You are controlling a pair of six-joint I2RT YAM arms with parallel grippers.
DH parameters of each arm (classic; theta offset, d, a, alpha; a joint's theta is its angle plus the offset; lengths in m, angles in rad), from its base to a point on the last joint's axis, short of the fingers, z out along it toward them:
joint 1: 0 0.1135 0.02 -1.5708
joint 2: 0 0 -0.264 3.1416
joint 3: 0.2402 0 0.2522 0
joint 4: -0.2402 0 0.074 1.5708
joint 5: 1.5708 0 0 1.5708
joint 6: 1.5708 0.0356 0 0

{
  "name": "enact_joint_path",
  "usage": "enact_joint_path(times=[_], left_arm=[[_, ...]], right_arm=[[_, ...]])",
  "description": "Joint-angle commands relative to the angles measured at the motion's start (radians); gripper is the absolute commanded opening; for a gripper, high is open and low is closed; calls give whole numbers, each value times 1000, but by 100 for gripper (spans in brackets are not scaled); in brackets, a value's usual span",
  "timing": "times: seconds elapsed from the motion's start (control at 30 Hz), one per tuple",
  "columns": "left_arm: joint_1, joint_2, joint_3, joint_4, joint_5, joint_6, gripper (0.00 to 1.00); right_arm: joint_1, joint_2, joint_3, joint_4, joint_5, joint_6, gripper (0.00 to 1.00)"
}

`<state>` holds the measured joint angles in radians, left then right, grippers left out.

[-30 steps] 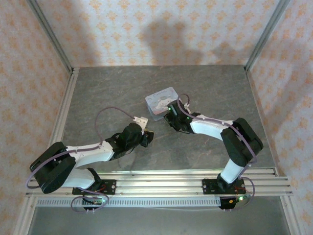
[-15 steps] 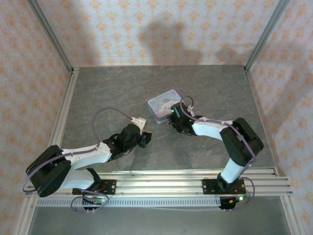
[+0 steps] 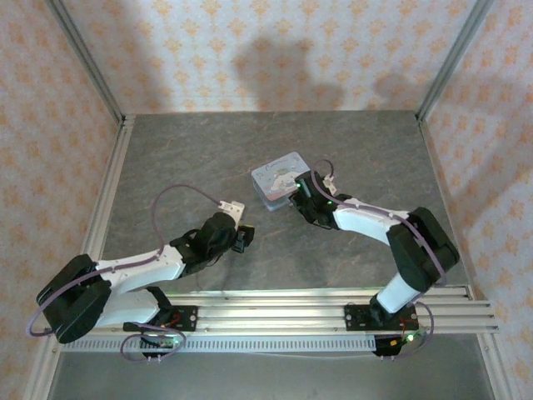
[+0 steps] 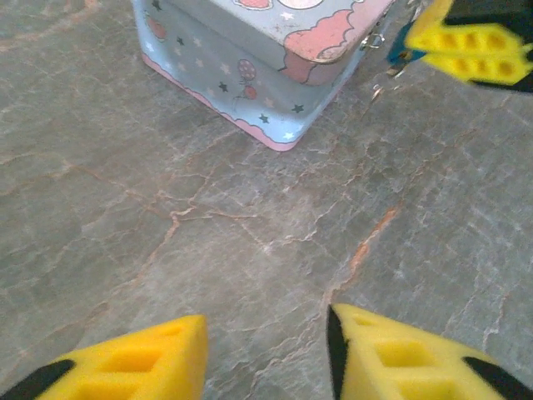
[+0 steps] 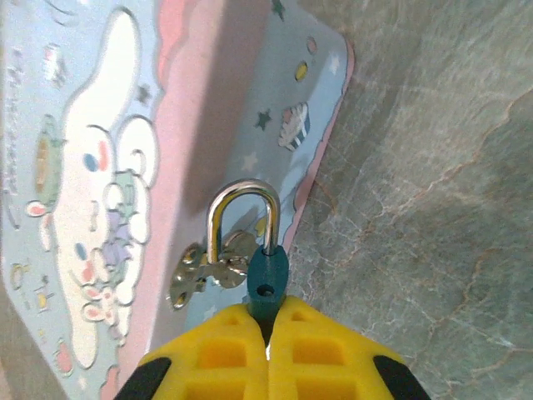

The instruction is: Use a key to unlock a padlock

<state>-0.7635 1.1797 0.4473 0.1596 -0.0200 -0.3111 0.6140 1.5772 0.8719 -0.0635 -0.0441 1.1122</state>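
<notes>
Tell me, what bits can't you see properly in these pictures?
- Right wrist view: the padlock's lower body and keyhole end are covered by the right fingers clamped on it.
- Top external view: the padlock is too small to pick out beside the cartoon tin.
- Left wrist view: the cartoon tin is cut off by the top edge, so its lid picture is mostly out of frame.
</notes>
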Motion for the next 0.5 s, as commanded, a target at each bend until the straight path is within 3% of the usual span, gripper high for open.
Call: enact_joint_path(times=[0.0,0.03,0.07,0.2,0.3,0.47], left_arm=[[8,-59,30,-135,-101,18,73],[12,-77,49,-182,-128,20,95],[17,-91,69,-224,-144,24,100],[50,-139,179,-438,-232,23,100],[100,-166,250,-581,-297,-15,100],[245,-206,307,-694,-205,-80,100]], right_arm=[[-4,-90,36,-91,96,-72,0],[-5,-116,38,-118,115,-88,0],[-5,-140,36,-138,131,-103,0],[-5,-246,30,-212,144,-201,0],[-3,-281,52,-271,50,-307,0],[86,-242,75,-310,-114,-374,0]])
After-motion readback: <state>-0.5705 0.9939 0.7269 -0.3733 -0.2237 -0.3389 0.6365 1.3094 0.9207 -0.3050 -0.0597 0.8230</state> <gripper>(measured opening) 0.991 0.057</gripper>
